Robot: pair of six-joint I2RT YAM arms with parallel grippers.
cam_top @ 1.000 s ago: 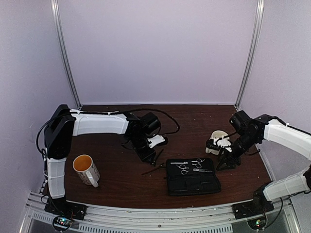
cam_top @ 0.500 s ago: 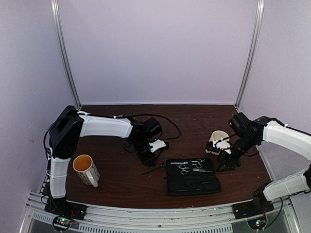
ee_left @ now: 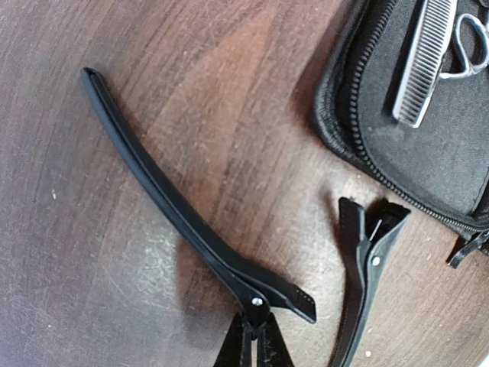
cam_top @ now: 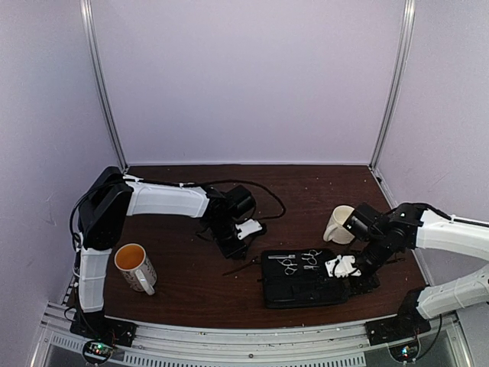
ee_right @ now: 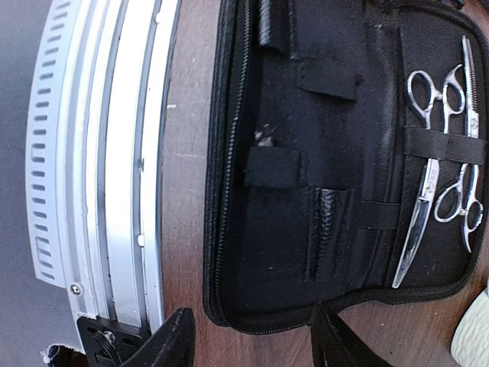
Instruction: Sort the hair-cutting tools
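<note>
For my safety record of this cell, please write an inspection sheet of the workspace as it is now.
Surface: dark wooden table, a few pale specks.
Job's things: two scissors strapped in the open black case; long hair clip and second clip on the table beside it.
Clutter: orange-lined mug, cream mug.
Grippers: left gripper shut on the long hair clip's hinge, it seems; right gripper open above the case's right end.
Cables: black cable loops behind left arm.
Surroundings: lilac walls, metal rail.

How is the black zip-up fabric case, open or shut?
Open: the black fabric case lies spread flat, inner straps showing, one holding silver metal scissors.
</note>
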